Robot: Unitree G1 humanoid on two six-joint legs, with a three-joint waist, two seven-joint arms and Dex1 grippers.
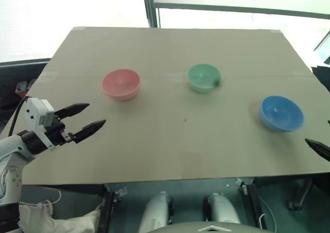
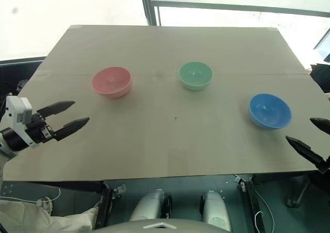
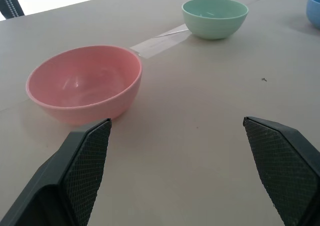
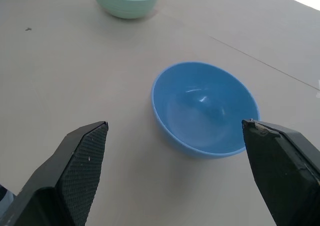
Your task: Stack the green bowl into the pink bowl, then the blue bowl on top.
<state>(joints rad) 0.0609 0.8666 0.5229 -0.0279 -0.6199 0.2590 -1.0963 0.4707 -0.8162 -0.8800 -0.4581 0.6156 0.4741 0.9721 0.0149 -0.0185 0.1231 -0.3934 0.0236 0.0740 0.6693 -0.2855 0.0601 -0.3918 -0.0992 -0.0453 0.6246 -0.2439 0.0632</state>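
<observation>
Our left gripper [image 1: 85,117] hovers with fingers spread near the pink bowl [image 1: 121,84]; our right gripper [image 2: 309,137] holds its fingers spread beside the blue bowl [image 2: 269,110]. The green bowl [image 1: 204,77] sits between them, all three well apart on the tan surface [image 1: 175,135].

A flat tan table [image 1: 170,135], crossed by one seam with a strip of clear tape, on which three upright, empty bowls are set well apart: the pink bowl [image 1: 121,84] toward the left, the green bowl [image 1: 204,77] near the middle at the near side of the seam, and the blue bowl [image 1: 281,113] toward the right, nearer the front edge.
</observation>
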